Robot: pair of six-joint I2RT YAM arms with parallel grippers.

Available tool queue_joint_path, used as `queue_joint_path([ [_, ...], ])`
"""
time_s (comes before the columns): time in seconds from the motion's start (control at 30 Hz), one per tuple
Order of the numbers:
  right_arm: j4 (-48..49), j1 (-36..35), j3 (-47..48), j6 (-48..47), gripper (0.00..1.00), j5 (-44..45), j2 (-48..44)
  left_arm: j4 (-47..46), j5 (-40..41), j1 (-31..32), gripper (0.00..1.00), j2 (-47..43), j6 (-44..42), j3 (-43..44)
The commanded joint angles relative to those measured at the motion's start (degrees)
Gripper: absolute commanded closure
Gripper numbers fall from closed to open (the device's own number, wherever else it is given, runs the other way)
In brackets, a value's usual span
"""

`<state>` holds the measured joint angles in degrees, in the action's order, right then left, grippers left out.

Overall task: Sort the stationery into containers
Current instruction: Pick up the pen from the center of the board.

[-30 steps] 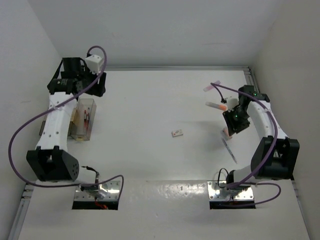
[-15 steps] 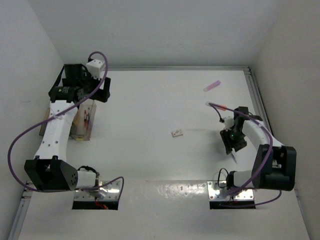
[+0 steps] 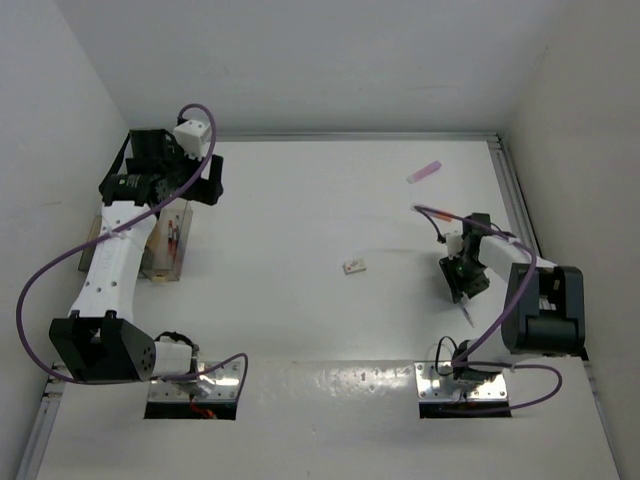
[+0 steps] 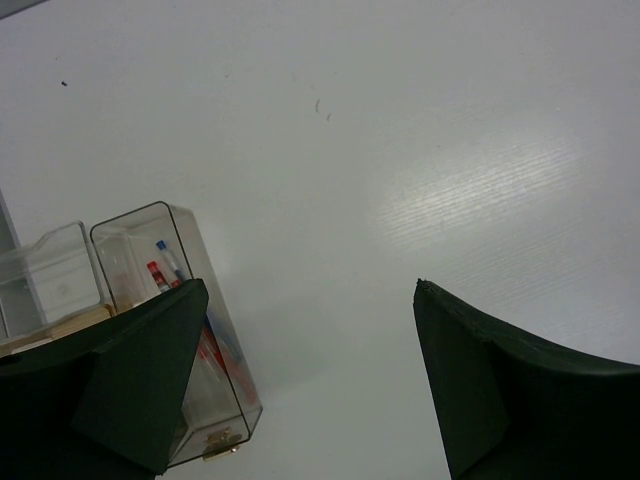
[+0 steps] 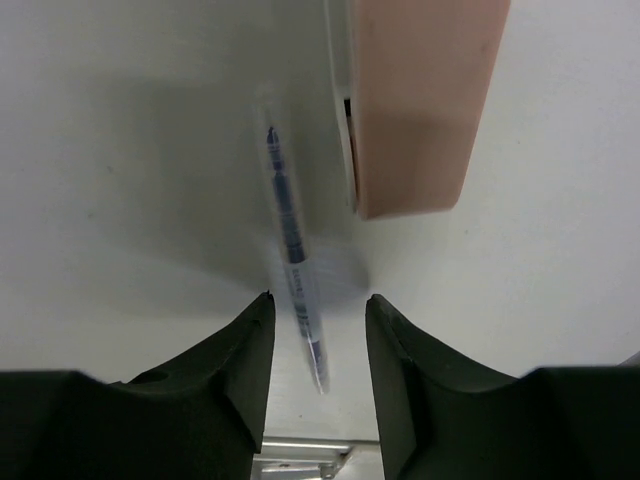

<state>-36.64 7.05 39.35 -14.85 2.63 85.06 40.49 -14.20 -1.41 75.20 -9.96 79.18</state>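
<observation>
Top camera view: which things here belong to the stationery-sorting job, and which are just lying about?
Job:
- clear bins
- pens already binned
- blue-ink pen
- pink eraser
- whitish eraser
- pink marker

Not the job:
- purple cables
- metal base plates

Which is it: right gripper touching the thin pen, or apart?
Apart. Right wrist view: the thin pen lies between the fingers of the right gripper, with bare table visible on both sides of it.
</observation>
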Motion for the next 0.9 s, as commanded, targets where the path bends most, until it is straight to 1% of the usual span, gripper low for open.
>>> queue_joint_path([
  [0.0, 4.7, 0.2, -0.9, -0.7, 0.59, 1.4, 0.5, -2.3, -0.8, 0.7, 0.09, -1.4, 0.8, -0.1],
  [0.13, 6.2, -0.4, -2.0, -0.8, 0.61, 1.6, 1.1, -2.3, -0.9, 0.7, 0.09, -1.2, 1.1, -0.1],
  [0.17, 6.5, -0.7, -2.3, -0.8, 0.68, 1.6, 1.1, -2.4, -1.1, 0.7, 0.09, -1.1, 1.3, -0.2],
  [0.23, 7.2, -1.2, -3.0, -0.8, 0.76, 1.6, 1.3, -2.3, -1.1, 0.7, 0.09, -1.0, 1.5, -0.1],
  [0.27, 7.4, -1.4, -3.2, -0.8, 0.85, 1.6, 1.3, -2.4, -1.1, 0.7, 0.09, -1.0, 1.6, -0.2],
  [0.37, 7.1, -2.0, -3.3, -0.7, 0.94, 1.6, 1.3, -2.4, -1.2, 0.7, 0.09, -0.9, 1.8, -0.3],
  [0.4, 5.9, -2.0, -3.1, -0.7, 0.99, 1.1, 0.9, -2.3, -1.2, 0.7, 0.09, -0.9, 1.8, -0.3],
  [0.43, 4.9, -2.0, -2.8, -0.8, 1.0, 0.6, 0.3, -2.3, -1.2, 0.7, 0.09, -1.1, 1.8, -0.3],
  [0.5, -0.8, -2.0, -1.0, -0.8, 1.0, -2.4, -2.7, -2.0, -1.5, 0.6, 0.09, -1.5, 1.9, -0.3],
  [0.53, -3.1, -2.0, 1.1, -1.4, 1.0, -4.8, -4.2, -2.1, -1.8, 0.5, 0.09, -1.6, 1.8, -0.4],
  [0.57, -8.0, -2.1, 2.1, -1.8, 1.0, -9.8, -7.5, -2.1, -2.4, 0.6, 0.09, -2.2, 2.0, -0.8],
  [0.63, -11.9, -2.4, 4.2, -3.2, 1.0, -14.8, -10.9, -2.1, -3.6, 0.4, 0.1, -2.4, 2.2, -1.0],
  [0.7, -16.9, -4.0, 8.6, -3.5, 1.0, -21.1, -14.5, -2.3, -7.5, 0.3, 0.1, -2.9, 2.9, -1.6],
  [0.73, -19.9, -5.8, 12.6, -3.3, 1.0, -25.3, -15.0, -2.8, -12.0, 0.3, 0.1, -3.8, 3.8, -2.0],
  [0.77, -21.0, -5.8, 14.5, -2.9, 1.0, -25.3, -15.0, -3.3, -15.0, 0.1, 0.1, -3.8, 4.3, -2.4],
  [0.8, -21.9, -8.4, 16.9, -1.1, 1.0, -29.1, -14.6, -5.1, -17.9, -0.1, 0.11, -5.2, 5.1, -4.2],
  [0.83, -22.0, -9.7, 21.2, 0.2, 1.0, -31.1, -14.3, -7.0, -21.1, -0.2, 0.11, -5.9, 6.2, -5.8],
  [0.87, -21.6, -12.4, 23.2, 3.7, 1.0, -34.2, -13.2, -9.0, -27.5, -0.1, 0.1, -8.2, 9.3, -7.6],
])
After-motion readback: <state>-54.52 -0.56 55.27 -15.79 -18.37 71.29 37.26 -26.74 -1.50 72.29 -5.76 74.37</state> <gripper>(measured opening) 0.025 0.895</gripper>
